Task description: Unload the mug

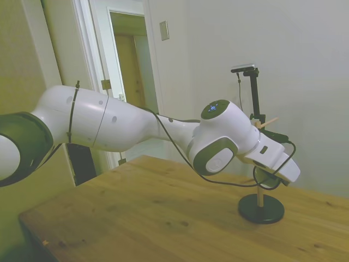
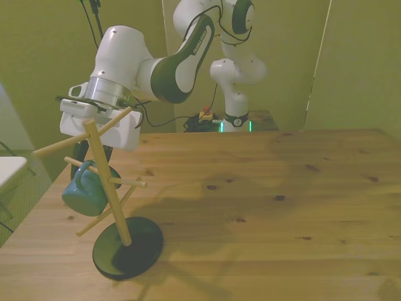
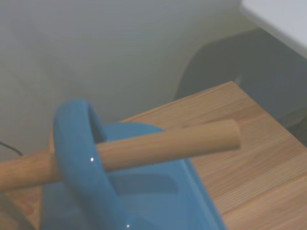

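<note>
Mug: we see the mug hanging by its loop handle on a peg of the wooden rack, clear of the counter.
Claw: the claw sits behind the rack above the mug; we cannot tell its state.
Why: threaded handle means sliding along the peg, we judge.

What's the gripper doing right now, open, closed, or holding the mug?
Gripper: cannot be told; its fingers are hidden behind the rack. The mug hangs on a peg.
</note>
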{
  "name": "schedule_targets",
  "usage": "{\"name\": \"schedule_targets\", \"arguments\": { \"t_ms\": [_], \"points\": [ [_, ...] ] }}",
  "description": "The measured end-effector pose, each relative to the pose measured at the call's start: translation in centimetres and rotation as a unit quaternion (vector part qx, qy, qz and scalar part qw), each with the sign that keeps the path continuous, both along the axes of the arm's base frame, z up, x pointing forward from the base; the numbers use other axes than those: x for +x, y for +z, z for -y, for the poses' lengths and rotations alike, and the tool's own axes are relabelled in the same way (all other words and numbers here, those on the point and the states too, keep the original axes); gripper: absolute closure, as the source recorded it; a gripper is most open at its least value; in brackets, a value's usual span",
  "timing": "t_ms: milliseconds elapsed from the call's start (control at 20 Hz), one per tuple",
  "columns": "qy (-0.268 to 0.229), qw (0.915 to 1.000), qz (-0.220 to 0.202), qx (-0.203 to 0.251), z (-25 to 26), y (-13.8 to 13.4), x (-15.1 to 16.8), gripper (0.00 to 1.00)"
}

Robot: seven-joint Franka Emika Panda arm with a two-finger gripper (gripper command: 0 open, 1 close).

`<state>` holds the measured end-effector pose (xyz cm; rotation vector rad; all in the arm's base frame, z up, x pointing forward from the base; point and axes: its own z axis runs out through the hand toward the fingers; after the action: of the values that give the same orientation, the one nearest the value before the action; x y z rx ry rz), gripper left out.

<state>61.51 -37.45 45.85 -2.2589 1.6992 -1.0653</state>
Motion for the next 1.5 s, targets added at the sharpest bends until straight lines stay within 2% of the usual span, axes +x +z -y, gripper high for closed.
{"name": "schedule_targets", "arguments": {
  "t_ms": [800, 1150, 1500],
  "points": [
    [0.009, 0.9999, -0.007, 0.012, -0.7, 1.1, -1.7, 1.0],
    [0.008, 0.9999, 0.001, 0.012, -0.9, 3.0, -2.5, 1.0],
    [-0.019, 0.9997, -0.003, 0.013, 1.8, 3.0, -4.4, 1.0]
  ]
}}
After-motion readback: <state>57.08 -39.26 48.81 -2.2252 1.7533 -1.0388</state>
